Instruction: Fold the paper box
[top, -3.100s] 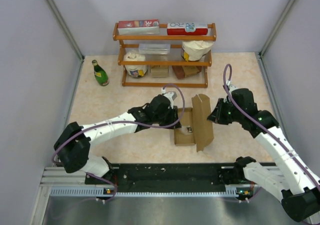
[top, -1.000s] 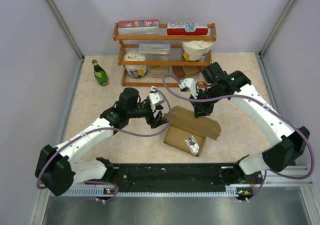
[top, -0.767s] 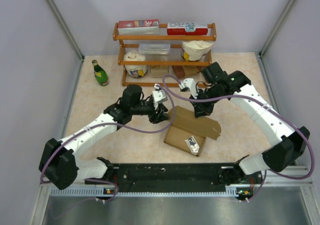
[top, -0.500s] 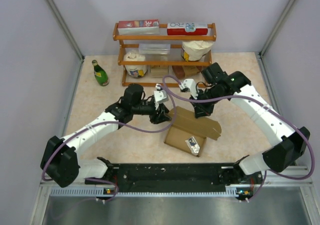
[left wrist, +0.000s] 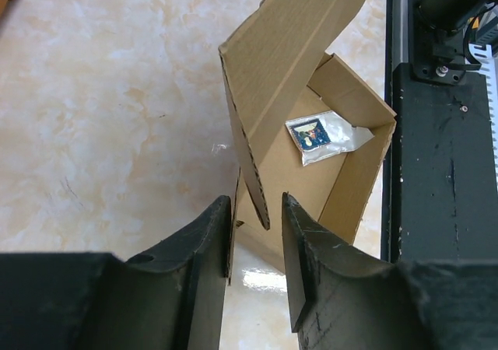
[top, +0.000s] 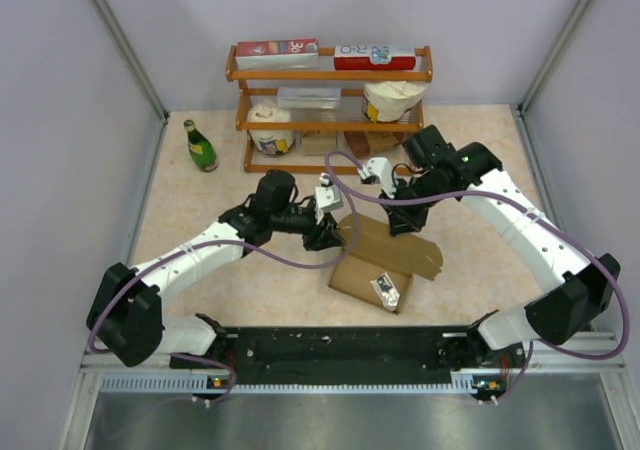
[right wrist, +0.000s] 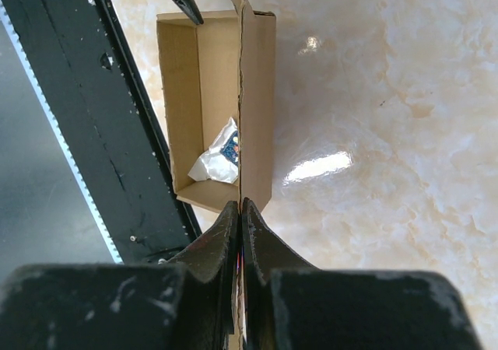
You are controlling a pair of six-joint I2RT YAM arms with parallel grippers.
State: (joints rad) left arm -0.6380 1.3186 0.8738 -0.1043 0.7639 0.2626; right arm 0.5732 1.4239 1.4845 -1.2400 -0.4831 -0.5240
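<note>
- The paper box [top: 355, 273] lay on the tabletop [top: 190, 195] between both arms, lid raised, a small packet [left wrist: 320, 132] inside.
- Left gripper [left wrist: 257, 204] stood apart, straddling a lid flap's corner.
- Right gripper [right wrist: 240, 204] pinched the lid's edge.

Brown paper box [top: 400, 252]; marbled table [top: 200, 215]

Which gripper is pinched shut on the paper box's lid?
The right gripper: its jaws are closed on the lid edge of the paper box. The left gripper only straddles it, jaws apart.
</note>
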